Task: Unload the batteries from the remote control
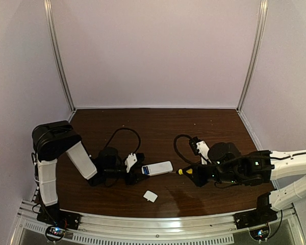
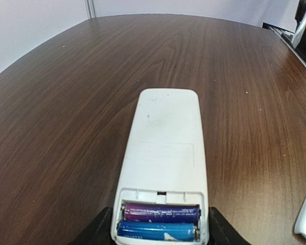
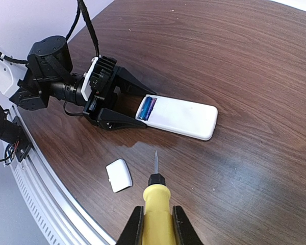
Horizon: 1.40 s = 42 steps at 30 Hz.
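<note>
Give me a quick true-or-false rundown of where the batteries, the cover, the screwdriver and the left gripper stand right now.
1. Both batteries sit inside the remote control. True.
2. The cover is fitted on the remote control. False: it lies loose on the table, apart from the remote control, towards the near edge.
3. The right gripper holds the yellow-handled screwdriver. True.
4. The screwdriver's tip is wedged under a battery. False: the tip points towards the remote control but stops short of it, over bare table.
5. The left gripper has one finger on each side of the remote control's battery end. True.
</note>
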{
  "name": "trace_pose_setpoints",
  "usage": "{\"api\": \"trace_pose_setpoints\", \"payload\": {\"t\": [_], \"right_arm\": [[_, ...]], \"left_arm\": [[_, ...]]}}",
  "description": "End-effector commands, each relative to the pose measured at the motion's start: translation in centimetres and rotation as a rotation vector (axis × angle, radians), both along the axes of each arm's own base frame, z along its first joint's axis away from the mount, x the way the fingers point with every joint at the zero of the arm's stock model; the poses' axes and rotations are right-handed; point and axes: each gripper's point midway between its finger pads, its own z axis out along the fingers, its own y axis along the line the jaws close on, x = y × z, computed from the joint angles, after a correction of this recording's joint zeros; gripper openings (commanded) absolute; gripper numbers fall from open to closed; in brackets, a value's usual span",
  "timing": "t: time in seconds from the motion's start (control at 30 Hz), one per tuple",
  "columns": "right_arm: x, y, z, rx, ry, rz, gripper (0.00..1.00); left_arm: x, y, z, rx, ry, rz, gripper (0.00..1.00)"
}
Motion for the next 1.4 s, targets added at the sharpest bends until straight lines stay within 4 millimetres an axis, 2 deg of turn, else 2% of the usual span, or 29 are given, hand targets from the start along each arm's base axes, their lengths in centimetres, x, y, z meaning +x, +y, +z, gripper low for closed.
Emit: {"api": "trace_pose_setpoints", "payload": {"t": [0.0,0.23,0.43,0.6,0.83,1.1,1.37], "right_arm": [[0.0,-0.1,0.7,0.020,-0.018,0.003,0.00],[0.1,-0.1,0.8,0.018,-0.024,0.001,0.00],[0.2,-0.1,1.3,0.016,-0.036,0.003,0.00],[0.3,-0.4,2.2,0.014,-0.049,0.001,0.00],[0.3,-0.9,3.0,0.017,-0.062,-0.006,0.00],[0.2,-2.5,4.1,0.017,-0.076,-0.034,0.00],[0.2,-3.4,4.5,0.012,-0.079,-0.057,0.00]], "left_arm": [[-0.2,-0.1,-0.5,0.011,-0.004,-0.024,0.53],[-1.2,0.3,1.4,-0.037,-0.045,-0.050,0.38],[-2.6,0.6,2.8,-0.053,-0.088,-0.069,0.36],[-3.1,0.6,3.4,-0.046,-0.110,-0.064,0.34],[-4.6,-1.5,3.9,0.015,-0.166,-0.071,0.33],[-6.7,-3.5,5.6,-0.003,-0.228,-0.082,0.32],[-8.6,-4.2,6.3,-0.057,-0.219,-0.137,0.31]]}}
